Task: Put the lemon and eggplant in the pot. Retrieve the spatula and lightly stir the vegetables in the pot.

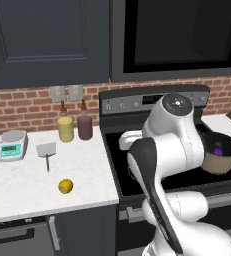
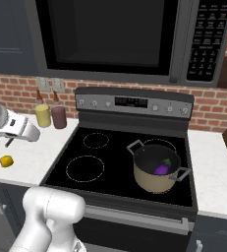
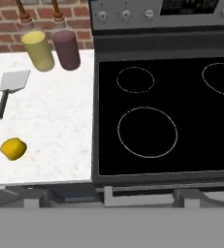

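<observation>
One vegetable, the eggplant [image 2: 161,169], is potted; the lemon [image 3: 13,148], at 8 o'clock, is fetched next; hand state cannot be told.

Lemon [image 3: 13,148] lies on counter [image 3: 60,126] below spatula [image 3: 10,89].

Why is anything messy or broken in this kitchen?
Nothing looks spilled, broken or tipped. The lemon just lies alone on the counter near the spatula, while the eggplant already sits in the pot.
</observation>
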Tool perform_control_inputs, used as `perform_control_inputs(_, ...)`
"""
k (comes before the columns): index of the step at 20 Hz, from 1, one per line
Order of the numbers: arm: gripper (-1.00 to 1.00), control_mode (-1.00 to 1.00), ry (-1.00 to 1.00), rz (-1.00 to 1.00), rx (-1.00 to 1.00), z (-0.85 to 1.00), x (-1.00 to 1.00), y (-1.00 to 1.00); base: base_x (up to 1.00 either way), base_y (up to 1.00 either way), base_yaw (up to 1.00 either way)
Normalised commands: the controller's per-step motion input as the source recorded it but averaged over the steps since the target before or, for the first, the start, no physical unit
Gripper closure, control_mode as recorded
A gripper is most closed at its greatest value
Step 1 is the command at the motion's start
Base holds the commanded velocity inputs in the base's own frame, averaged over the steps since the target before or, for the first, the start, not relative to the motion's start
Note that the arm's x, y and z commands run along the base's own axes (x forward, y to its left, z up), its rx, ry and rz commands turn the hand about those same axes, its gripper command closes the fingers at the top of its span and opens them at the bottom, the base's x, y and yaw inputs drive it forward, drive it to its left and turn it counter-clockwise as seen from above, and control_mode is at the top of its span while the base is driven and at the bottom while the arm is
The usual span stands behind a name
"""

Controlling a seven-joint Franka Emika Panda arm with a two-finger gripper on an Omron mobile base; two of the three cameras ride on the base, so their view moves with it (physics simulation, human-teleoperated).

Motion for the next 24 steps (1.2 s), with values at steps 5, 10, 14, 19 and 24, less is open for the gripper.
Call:
perform_control_inputs(5, -1.00, -1.00, 0.14, 0.17, 0.03, -0.21, -0.01, 1.00, 0.00, 0.00, 0.00)
perform_control_inputs(10, -1.00, -1.00, 0.01, 0.11, 0.00, -0.53, 0.00, 0.98, 0.00, 0.00, 0.00)
perform_control_inputs(14, -1.00, -1.00, 0.00, 0.02, -0.01, -0.68, 0.00, 0.69, 0.00, 0.00, 0.00)
perform_control_inputs(19, -1.00, -1.00, 0.00, 0.00, 0.00, -0.59, 0.08, 0.35, 0.00, 0.00, 0.00)
perform_control_inputs(24, -1.00, -1.00, 0.00, 0.00, 0.00, -0.44, 0.32, 0.22, 0.00, 0.00, 0.00)
